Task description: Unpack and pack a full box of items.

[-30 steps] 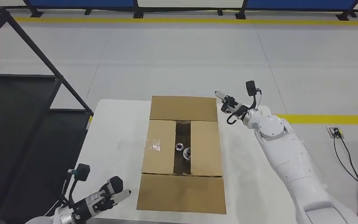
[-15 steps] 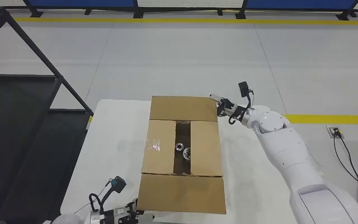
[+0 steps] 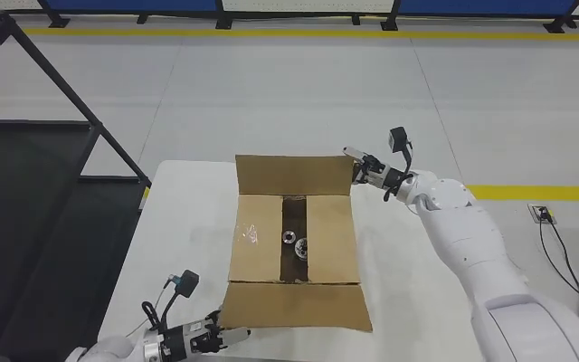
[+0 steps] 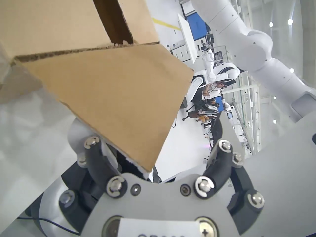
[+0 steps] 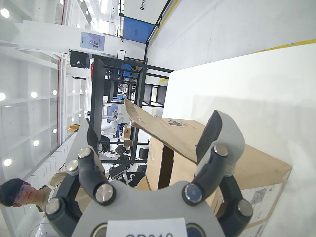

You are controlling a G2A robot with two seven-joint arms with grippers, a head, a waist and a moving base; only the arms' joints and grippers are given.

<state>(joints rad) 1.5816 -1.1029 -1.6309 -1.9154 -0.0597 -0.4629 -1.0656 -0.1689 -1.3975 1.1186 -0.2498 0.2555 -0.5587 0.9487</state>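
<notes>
Both left end effector (image 4: 155, 136) and right end effector (image 5: 151, 122) gape wide at opposite box (image 3: 330, 226) flaps, gripping nothing.

The white table (image 3: 181, 237) I am working at from afar carries one cardboard box (image 3: 331, 237) near its middle, both end flaps partly raised, the two long flaps lying flat with a dark gap between them.

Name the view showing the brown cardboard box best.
Top view: the whole brown cardboard box, four flaps and centre gap. Left wrist view: one flap close up. Right wrist view: another flap and a side wall.
</notes>
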